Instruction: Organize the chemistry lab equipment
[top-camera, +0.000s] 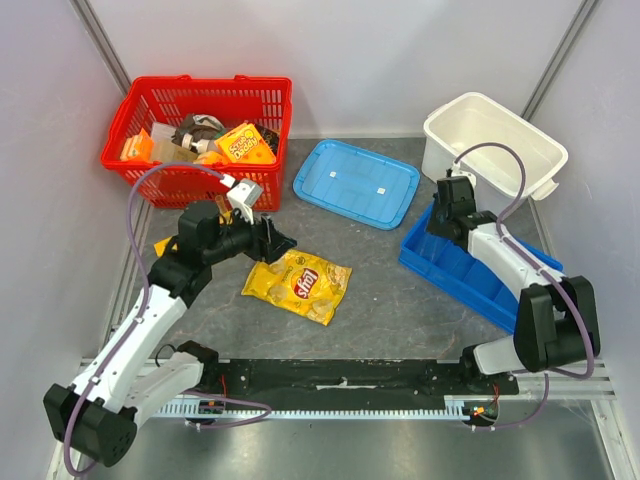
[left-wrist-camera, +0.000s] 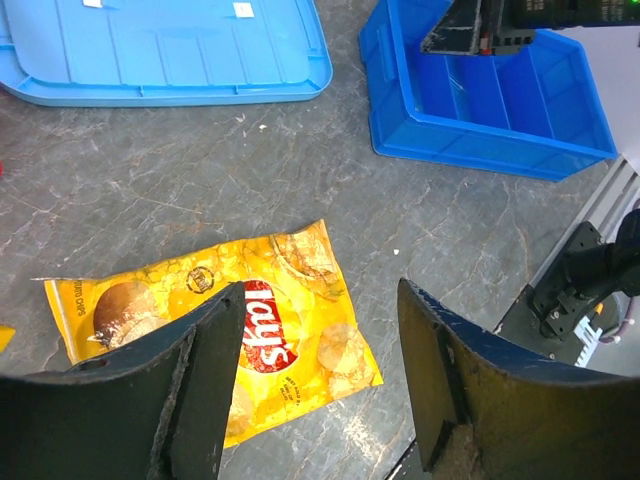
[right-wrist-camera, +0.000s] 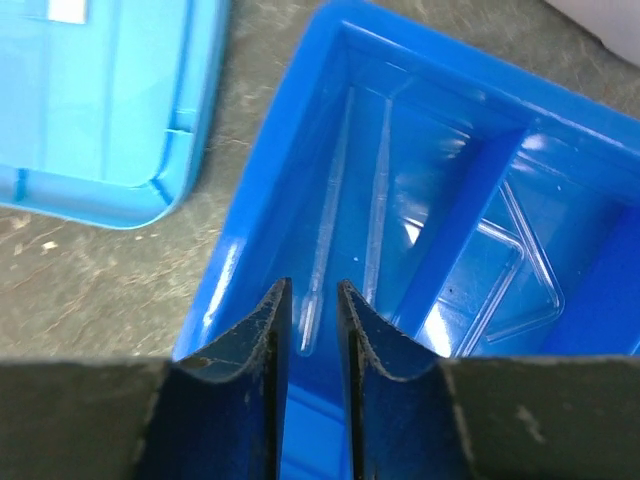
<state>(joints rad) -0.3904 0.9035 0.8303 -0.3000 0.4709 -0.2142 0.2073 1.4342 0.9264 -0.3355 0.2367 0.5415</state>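
The divided blue bin (right-wrist-camera: 255, 210) on the right is glossy moulded plastic with bright highlights. The two pipettes (right-wrist-camera: 325, 230) lying in it are clear and smooth. The chip bag (left-wrist-camera: 290, 320) is shiny, crinkled foil film. The light-blue lid (left-wrist-camera: 160, 60) is smooth satin plastic. The table (left-wrist-camera: 200, 170) is matt grey and stone-mottled. The left gripper (left-wrist-camera: 320, 300) has matt black fingers (left-wrist-camera: 205, 380), scuffed at the edges.

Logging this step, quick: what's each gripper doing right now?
Left gripper: open wide above the chip bag, empty.
Right gripper: open a crack over the blue bin, empty.
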